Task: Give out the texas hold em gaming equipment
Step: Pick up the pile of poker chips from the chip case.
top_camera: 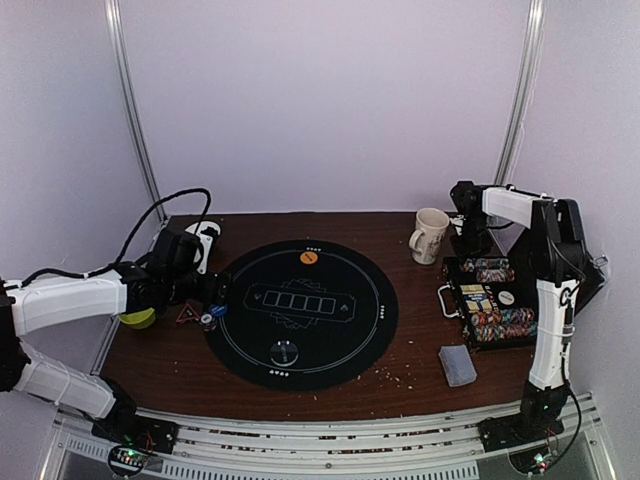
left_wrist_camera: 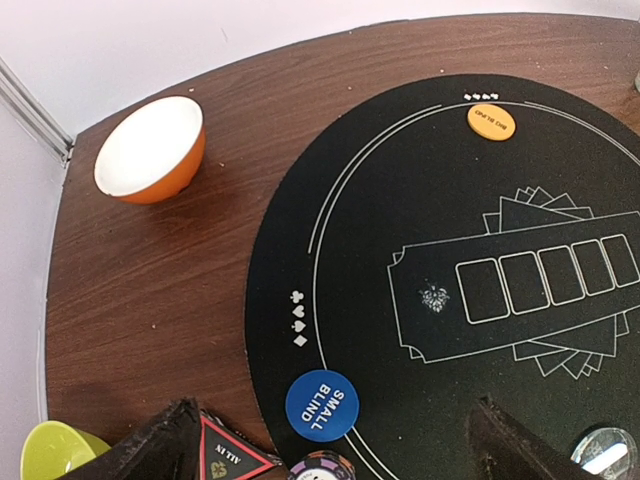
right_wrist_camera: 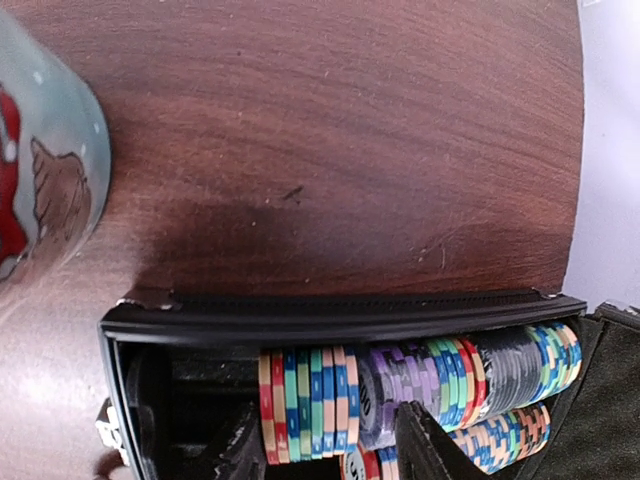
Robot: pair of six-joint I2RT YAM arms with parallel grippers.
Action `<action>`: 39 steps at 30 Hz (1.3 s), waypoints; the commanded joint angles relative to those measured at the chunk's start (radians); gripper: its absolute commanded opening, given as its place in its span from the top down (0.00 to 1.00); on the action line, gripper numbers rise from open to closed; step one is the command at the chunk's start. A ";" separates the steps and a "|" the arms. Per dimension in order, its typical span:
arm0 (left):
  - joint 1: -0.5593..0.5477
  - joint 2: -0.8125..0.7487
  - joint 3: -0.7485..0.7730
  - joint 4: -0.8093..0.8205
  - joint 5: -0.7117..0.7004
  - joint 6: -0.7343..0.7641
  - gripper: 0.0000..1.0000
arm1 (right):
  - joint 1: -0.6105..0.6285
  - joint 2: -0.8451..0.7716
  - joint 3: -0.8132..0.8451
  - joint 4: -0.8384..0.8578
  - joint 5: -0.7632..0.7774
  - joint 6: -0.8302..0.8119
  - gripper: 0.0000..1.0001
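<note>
Dark wooden desk (top_camera: 420, 382) carries a round black felt mat (top_camera: 350, 320) printed with five card outlines. Left end effector (left_wrist_camera: 335, 408): jaws at full spread, nothing gripped, hanging over the mat's left edge. Between its black fingers (left_wrist_camera: 150, 450), down on the mat's edge, lies the blue disc (left_wrist_camera: 321, 405) marked SMALL BLIND. Just beside it, toward the arm, are a striped poker chip (left_wrist_camera: 320, 467), cut off by the frame, and a red triangle piece (left_wrist_camera: 228, 460) on bare wood. The orange disc (left_wrist_camera: 491, 121) marked BIG BLIND sits at the mat's far rim; the clear round disc (top_camera: 285, 352) sits at its near rim. A white-and-orange bowl (left_wrist_camera: 150, 150) stands on the wood well left of the mat, and a yellow-green bowl (left_wrist_camera: 50, 450) is near the left arm. Right end effector (right_wrist_camera: 330, 420): reached into the open black chip case (right_wrist_camera: 340, 315) at the right side of the desk, jaws part-way apart. Its two fingers straddle a run of the multicoloured striped chips (right_wrist_camera: 310, 395), which stand on edge in rows. Whether the pads press on them I cannot tell. More chip rows lie elsewhere in the case. A grey-blue deck of cards (top_camera: 458, 365) lies flat on the wood, near the case's front side and off the mat. A white patterned mug (top_camera: 430, 235) stands upright beyond the case, between it and the mat's far side.
</note>
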 commanded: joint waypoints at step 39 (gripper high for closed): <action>0.008 0.029 0.026 0.047 0.075 0.042 0.05 | 0.007 0.019 -0.115 0.076 0.093 0.076 0.77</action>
